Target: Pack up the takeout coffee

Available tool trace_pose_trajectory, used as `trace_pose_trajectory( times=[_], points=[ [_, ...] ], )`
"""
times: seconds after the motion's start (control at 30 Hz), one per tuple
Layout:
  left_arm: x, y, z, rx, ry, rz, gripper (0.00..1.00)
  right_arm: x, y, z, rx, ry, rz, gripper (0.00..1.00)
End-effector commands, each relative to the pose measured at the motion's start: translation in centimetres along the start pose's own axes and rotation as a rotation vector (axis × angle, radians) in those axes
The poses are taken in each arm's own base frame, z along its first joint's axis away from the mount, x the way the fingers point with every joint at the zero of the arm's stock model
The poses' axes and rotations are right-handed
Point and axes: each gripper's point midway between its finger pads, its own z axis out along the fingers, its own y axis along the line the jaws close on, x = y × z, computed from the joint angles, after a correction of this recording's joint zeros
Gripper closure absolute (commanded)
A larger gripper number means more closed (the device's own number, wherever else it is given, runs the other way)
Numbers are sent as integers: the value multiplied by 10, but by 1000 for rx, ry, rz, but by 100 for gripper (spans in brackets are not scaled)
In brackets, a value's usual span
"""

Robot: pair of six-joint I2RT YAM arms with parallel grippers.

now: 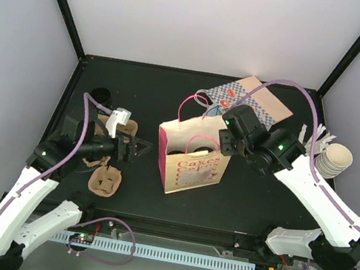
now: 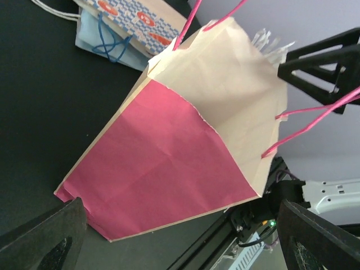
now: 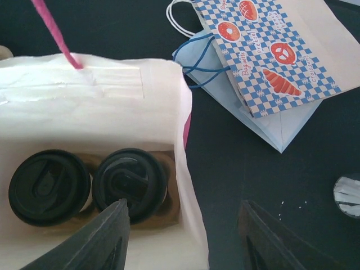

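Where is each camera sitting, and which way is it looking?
Top external: above and behind the arms, looking down on the black table; the left arm and the right arm both show.
Left wrist: on the left arm, facing the pink bag's side; the left gripper's fingers fill the bottom corners.
Right wrist: on the right arm, looking down into the pink bag at two black-lidded cups; the right gripper's fingers show below.
Shared: all three see the pink bag and the checked bag lying flat.
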Motion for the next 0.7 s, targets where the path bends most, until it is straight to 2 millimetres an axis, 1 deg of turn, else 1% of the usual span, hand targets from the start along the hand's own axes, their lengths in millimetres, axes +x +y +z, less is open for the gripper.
trace_pose_trajectory(
  times=[0.0, 0.1, 0.23, 0.37, 0.43, 0.53, 0.57, 0.67],
  points=[
    [-17, -8, 5, -23, -22, 24, 5, -17, 2, 5, -9, -9, 15, 46],
    [-29, -9, 11, -57, -18, 62, 5, -20, 4, 15, -15, 9, 8, 51],
    [-48, -15, 16, -68, -24, 140, 5, -22, 1, 28, 1, 39, 9, 66],
    [-63, -28, 23, -26, -21, 270, 4, -24, -3, 34, 1, 47, 19, 75],
    [-65, -32, 31, 9, 0, 319, 4, -27, -4, 33, -9, 41, 22, 82],
    [-69, -31, 43, 25, 23, 361, 4, -31, -5, 34, -19, 28, 29, 97],
    [-71, -32, 46, 30, 21, 377, 5, -32, -6, 35, -20, 25, 33, 99],
    [-78, -33, 51, 35, 6, 417, 5, -37, -9, 37, -16, 10, 47, 99]
  ],
)
